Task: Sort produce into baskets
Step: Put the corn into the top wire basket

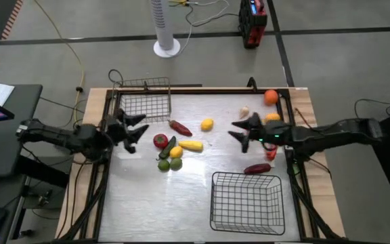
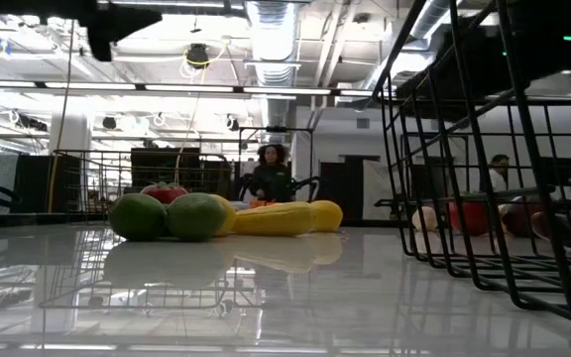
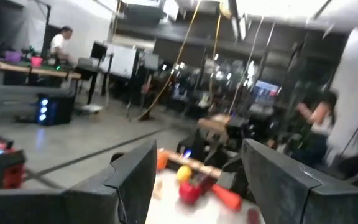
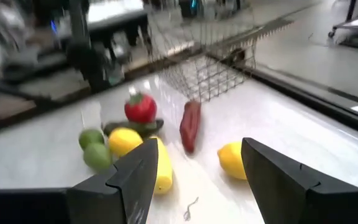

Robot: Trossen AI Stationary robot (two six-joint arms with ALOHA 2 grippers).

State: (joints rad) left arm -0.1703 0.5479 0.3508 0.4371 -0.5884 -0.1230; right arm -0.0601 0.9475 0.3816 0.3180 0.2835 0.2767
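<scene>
The produce lies loose on the table. In the middle are a long red pepper (image 1: 180,127), a lemon (image 1: 207,124), a tomato (image 1: 160,141), a long yellow piece (image 1: 190,145) and two limes (image 1: 169,164). More pieces, among them an orange (image 1: 271,97) and a maroon one (image 1: 256,169), lie at the right. The grey-silver basket (image 1: 144,99) stands at the far left and the black basket (image 1: 246,202) at the near right. My left gripper (image 1: 138,127) hangs open left of the middle group. My right gripper (image 1: 238,131) hangs open right of the lemon (image 4: 232,160).
A dark frame (image 1: 292,122) runs around the table's edges. Bare table shows between the middle group and the black basket (image 2: 494,198). Beyond the table are a white fan stand (image 1: 166,27) and a red device (image 1: 253,24). A person (image 2: 269,174) sits far behind.
</scene>
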